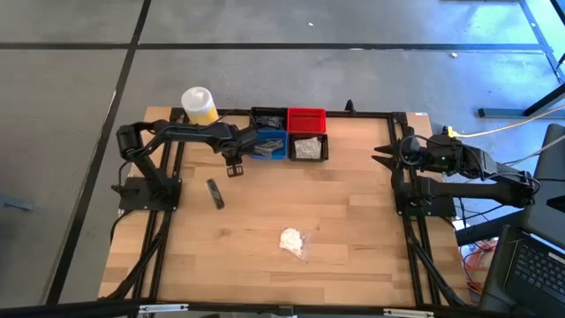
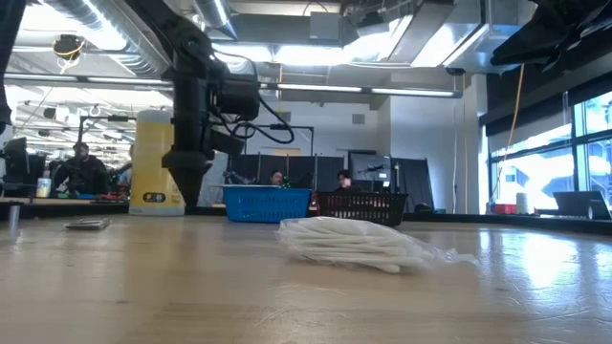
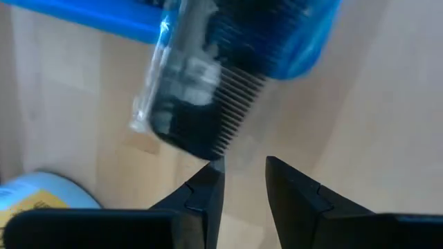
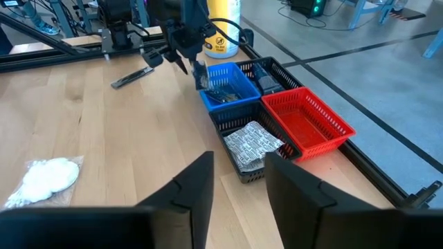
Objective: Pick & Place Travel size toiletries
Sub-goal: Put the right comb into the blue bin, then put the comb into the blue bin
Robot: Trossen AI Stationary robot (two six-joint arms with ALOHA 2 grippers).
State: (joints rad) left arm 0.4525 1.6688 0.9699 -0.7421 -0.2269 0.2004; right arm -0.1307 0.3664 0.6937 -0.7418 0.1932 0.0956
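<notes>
My left gripper [image 1: 236, 168] is open and points down at the near-left corner of the blue bin [image 1: 269, 146]. In the left wrist view, a black comb in a clear packet [image 3: 190, 104] shows just beyond the fingertips, blurred, with its far part over the blue bin's rim [image 3: 104, 21]. The right wrist view shows this packet [image 4: 201, 75] upright at the bin's corner. A flat dark tube [image 1: 214, 194] lies on the table near the left arm. A white wad in clear wrap [image 1: 293, 241] lies toward the near edge. My right gripper [image 1: 381, 155] waits open at the table's right side. My left gripper has one fingertip [image 3: 211, 173] right beside the comb's teeth [image 3: 228, 131]. I cannot tell whether it touches them. The comb is not between the fingers.
A large yellow container with a white top [image 1: 200, 104] stands at the far left. Next to the blue bin are a black bin [image 1: 267, 117], a red bin [image 1: 306, 119] and a black bin holding crinkly packets [image 1: 309, 147]. People sit in the room beyond the table.
</notes>
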